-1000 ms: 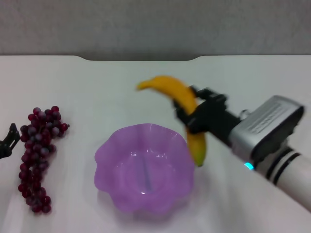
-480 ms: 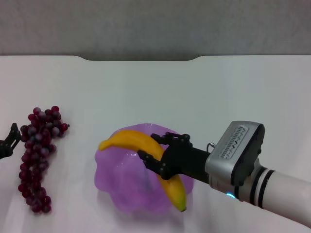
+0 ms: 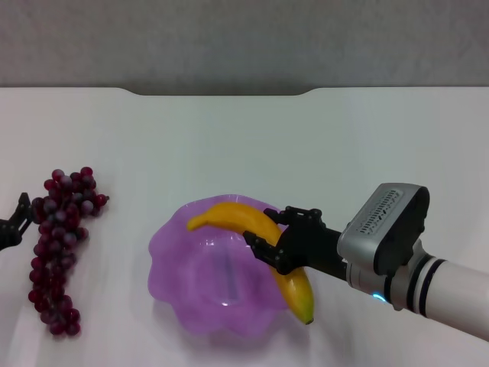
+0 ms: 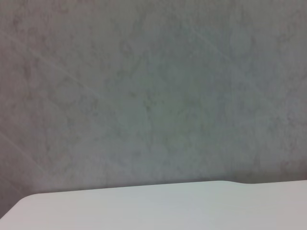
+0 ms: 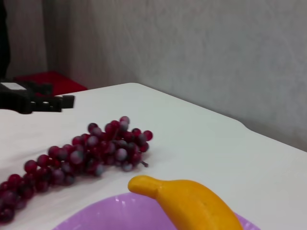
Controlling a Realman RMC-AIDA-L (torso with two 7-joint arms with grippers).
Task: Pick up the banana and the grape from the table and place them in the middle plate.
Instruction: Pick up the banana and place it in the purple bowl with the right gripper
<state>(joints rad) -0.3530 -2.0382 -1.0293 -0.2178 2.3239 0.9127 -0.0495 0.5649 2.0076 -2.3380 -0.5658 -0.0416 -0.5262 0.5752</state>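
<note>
Head view: right gripper (image 3: pixel 269 250) clamps banana (image 3: pixel 252 229) above purple plate (image 3: pixel 172 248); one end overhangs the rim, could tip out on release. Grapes (image 3: pixel 59 246) on table (image 3: pixel 229 145); left gripper (image 3: pixel 14 220) state unclear.

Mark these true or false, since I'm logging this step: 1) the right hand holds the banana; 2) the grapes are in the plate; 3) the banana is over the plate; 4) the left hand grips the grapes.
1) True: the right hand is shut on the banana.
2) False: the grape bunch lies on the table, left of the middle plate.
3) True.
4) False: the left hand sits beside the bunch.
</note>
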